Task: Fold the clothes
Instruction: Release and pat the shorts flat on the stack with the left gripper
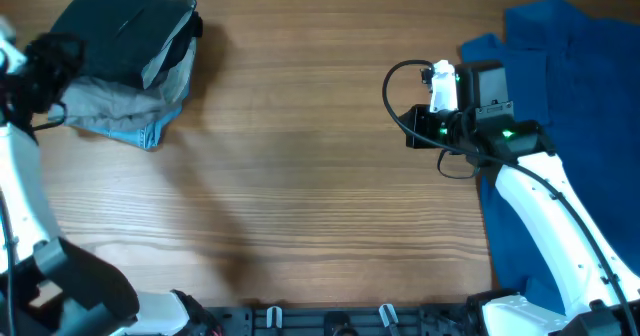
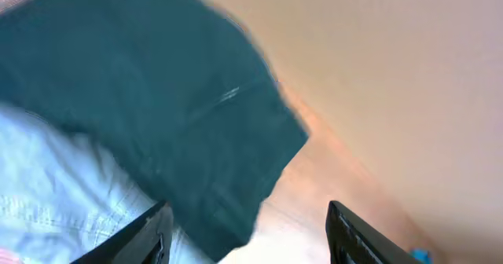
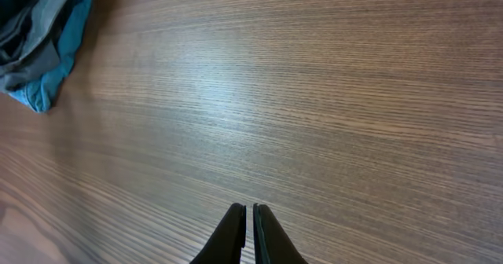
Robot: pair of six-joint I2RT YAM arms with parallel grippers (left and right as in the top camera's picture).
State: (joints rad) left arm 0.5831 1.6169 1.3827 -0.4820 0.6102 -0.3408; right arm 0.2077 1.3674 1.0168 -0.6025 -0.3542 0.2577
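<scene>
Table (image 1: 300, 196): light wood, bare across the middle.
Pile of folded clothes (image 1: 125, 66): at the far left corner of the table in the overhead view, stacked in 3 layers.
Dark teal garment (image 1: 115, 26): top layer, rounded, overhanging the layers below; fills the upper left of the left wrist view, blurred there.
Grey garment (image 1: 105, 101): middle layer, showing along the near edge and at the right side of the pile.
Light blue denim piece (image 1: 145, 133): bottom layer, peeking out at the near right corner; pale at the lower left of the left wrist view.
Blue garment (image 1: 565, 66): on the right side of the table, loose and unfolded, stretching from the far edge to the near edge, partly under the right arm (image 1: 540, 186).
Left gripper (image 2: 248, 221): spread wide, holding nothing; hangs over the edge of the dark teal garment, at the left side of the pile in the overhead view; contact with the cloth impossible to tell.
Right gripper (image 3: 249, 217): pressed together, pinching nothing; points at bare wood, just left of the blue garment, well apart from the pile.
</scene>
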